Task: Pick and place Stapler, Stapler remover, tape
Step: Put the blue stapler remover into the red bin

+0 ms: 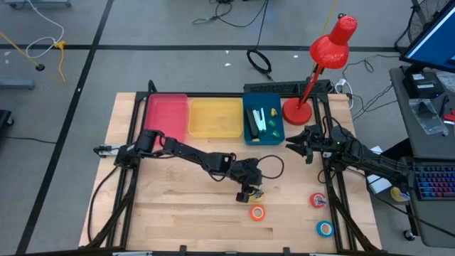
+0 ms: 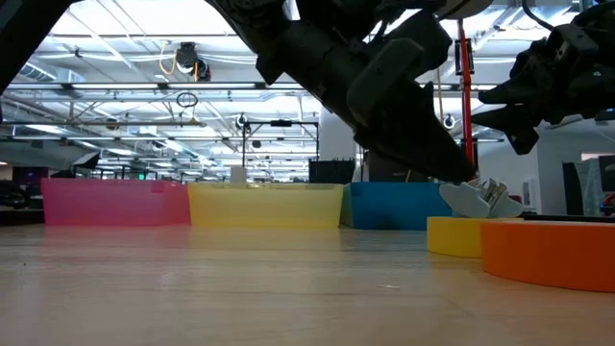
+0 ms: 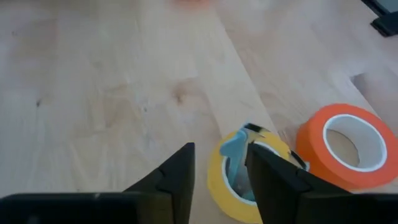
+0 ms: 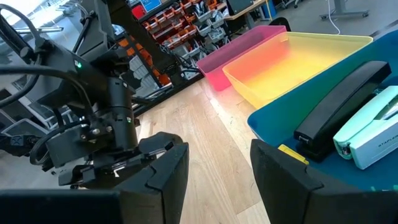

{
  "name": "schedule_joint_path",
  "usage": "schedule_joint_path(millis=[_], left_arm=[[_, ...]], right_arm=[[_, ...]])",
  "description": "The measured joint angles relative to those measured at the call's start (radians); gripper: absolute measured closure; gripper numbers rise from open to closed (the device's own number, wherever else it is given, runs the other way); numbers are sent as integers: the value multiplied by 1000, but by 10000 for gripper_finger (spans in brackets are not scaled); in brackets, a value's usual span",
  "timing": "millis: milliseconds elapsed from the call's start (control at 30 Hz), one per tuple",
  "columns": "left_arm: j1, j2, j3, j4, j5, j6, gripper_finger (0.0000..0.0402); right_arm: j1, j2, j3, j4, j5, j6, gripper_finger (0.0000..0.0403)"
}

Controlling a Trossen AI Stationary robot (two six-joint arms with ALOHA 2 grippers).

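Left pincer (image 3: 219,180) low over the bench (image 1: 178,199), fingers parted astride the yellow tape (image 3: 217,180) wall, orange tape (image 3: 342,146) just beside, right pincer (image 1: 295,146) open, empty, near the blue bin (image 1: 264,135) holding staplers (image 4: 354,102)

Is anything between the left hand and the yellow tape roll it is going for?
Yes, a small pale object sitting on the roll. The left hand is right at the yellow tape roll, one finger outside the ring, the other over its hole. The orange tape roll lies beside it, not between. The right hand waits near the blue bin.

Overhead, table-level and right wrist views share the blue bin (image 1: 264,121).
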Motion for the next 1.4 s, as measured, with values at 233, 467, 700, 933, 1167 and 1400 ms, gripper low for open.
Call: schedule_joint_path(millis=[233,467,700,933,1167,1400], left_arm=[[1,0,0,29,49,57,252],[4,0,0,28,87,102,252],[5,0,0,28,99,162,252],[22,-24,-2,-54,54,61,252],[-1,-68,-1,-194,46,-152,252],[-51,-64,-1,-143,18,-56,252]], right_arm=[[0,0,0,0,2,0,238],[0,0,0,0,3,6,238],[0,0,0,0,6,8,236],[0,0,0,0,6,20,238],[0,4,0,0,6,13,238],[0,13,0,-4,85,-17,236]])
